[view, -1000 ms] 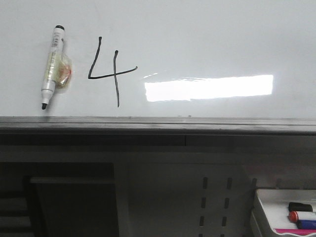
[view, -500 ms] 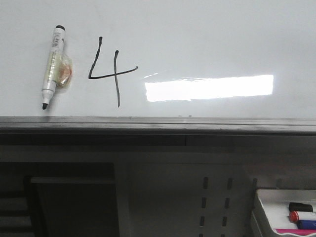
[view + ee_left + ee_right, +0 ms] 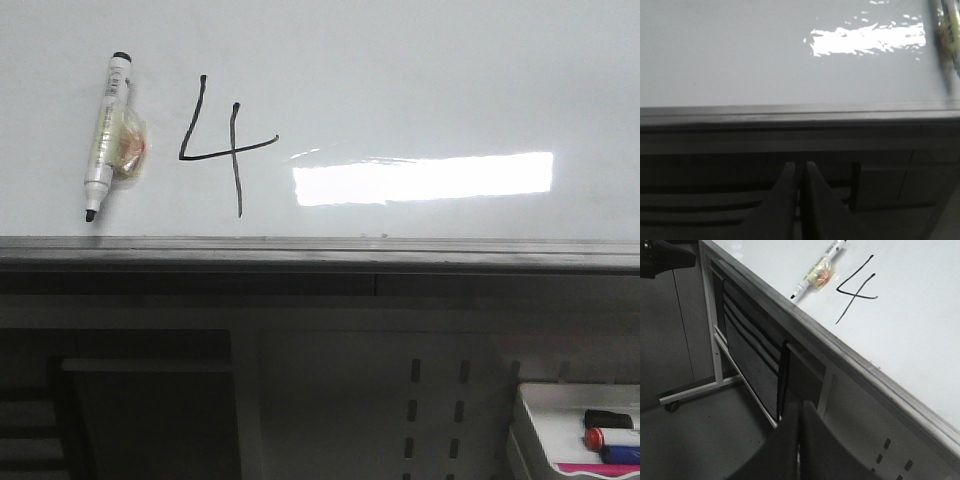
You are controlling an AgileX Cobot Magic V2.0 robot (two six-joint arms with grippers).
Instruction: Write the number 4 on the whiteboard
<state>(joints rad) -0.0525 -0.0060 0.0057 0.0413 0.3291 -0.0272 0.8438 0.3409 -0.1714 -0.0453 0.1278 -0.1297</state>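
A thin black number 4 (image 3: pixel 228 145) stands on the glossy whiteboard (image 3: pixel 420 80), left of a bright glare patch (image 3: pixel 422 178); it also shows in the right wrist view (image 3: pixel 856 290). A white marker (image 3: pixel 104 135) with a black tip lies on the board left of the digit, a yellowish wad against its barrel; it shows in the right wrist view (image 3: pixel 817 271) too. My left gripper (image 3: pixel 800 166) is shut and empty, below the board's grey rail (image 3: pixel 790 114). My right gripper (image 3: pixel 800 407) is shut and empty, also below the rail (image 3: pixel 840 347). Neither gripper shows in the front view.
A small white tray (image 3: pixel 575 435) with black, red and blue markers sits at the lower right. Under the rail are a dark panel (image 3: pixel 150 400) and a perforated metal frame (image 3: pixel 435 400). A stand leg with a caster (image 3: pixel 672 405) rests on the floor.
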